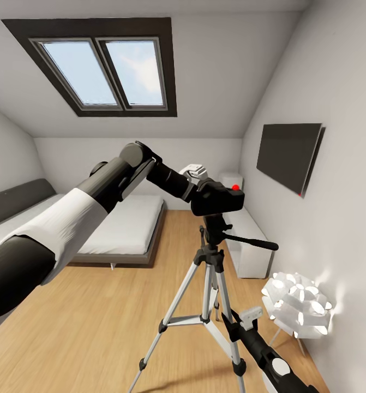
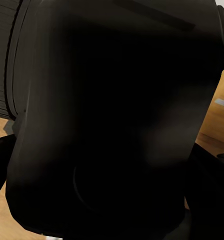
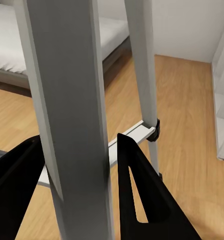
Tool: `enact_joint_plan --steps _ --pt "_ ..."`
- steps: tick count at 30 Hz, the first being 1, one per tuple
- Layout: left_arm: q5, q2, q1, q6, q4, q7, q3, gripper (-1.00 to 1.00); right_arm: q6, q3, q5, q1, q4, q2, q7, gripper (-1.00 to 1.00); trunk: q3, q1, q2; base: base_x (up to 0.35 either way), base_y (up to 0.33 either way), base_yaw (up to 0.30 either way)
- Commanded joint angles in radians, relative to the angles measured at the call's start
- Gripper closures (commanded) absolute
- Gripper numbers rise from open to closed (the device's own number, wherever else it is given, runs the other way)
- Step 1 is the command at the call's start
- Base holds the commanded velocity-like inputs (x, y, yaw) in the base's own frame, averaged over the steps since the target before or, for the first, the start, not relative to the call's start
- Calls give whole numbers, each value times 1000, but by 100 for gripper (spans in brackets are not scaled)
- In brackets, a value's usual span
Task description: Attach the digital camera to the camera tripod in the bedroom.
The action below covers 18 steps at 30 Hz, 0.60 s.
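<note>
In the head view the small black DSLR-style digital camera (image 1: 218, 197), with its bright red round button on top, sat directly on the black pan head of the tall silver-legged camera tripod (image 1: 210, 284), which stood on the light wood floor (image 1: 95, 322) in the middle of the bedroom. The left arm reached in from the near left, and its left gripper (image 1: 196, 183) was at the camera's far-left side, right against the body. The left wrist view showed the dark camera body (image 2: 112, 120) pressed close between the fingers, but whether they actually clamped it could not be told.

The right arm came up from the near right. In the right wrist view the right gripper (image 3: 76, 190) had its two black fingers (image 3: 142, 195) spread on either side of a grey metal tripod leg (image 3: 66, 100), close against it, so it appeared to grip the leg.

A grey-framed bed (image 1: 128, 229) lay at the far left, a dark wall TV (image 1: 289, 153) hung on the right wall, and a white petal-shaped lamp (image 1: 297, 305) glowed near right. A dark-framed skylight (image 1: 103, 68) was overhead.
</note>
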Motion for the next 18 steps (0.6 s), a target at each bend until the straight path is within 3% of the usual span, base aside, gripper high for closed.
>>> enact_joint_plan --steps 1,13,14,18 --pt "2 0 -1 4 1 -3 -1 100 -3 11 -11 0 -1 -2 3 100 0 0 -1 0 0 0" --pt "2 0 -1 4 1 -3 -2 100 -3 11 -11 0 -1 -2 3 100 0 0 -1 0 0 0" --pt "2 -1 -1 4 1 -3 -2 -100 -3 11 -11 0 -1 -2 3 100 0 0 -1 0 0 0" --pt "2 -1 -1 4 1 -3 -1 -100 -5 12 -11 0 -1 -2 3 100 0 0 -1 0 0 0"
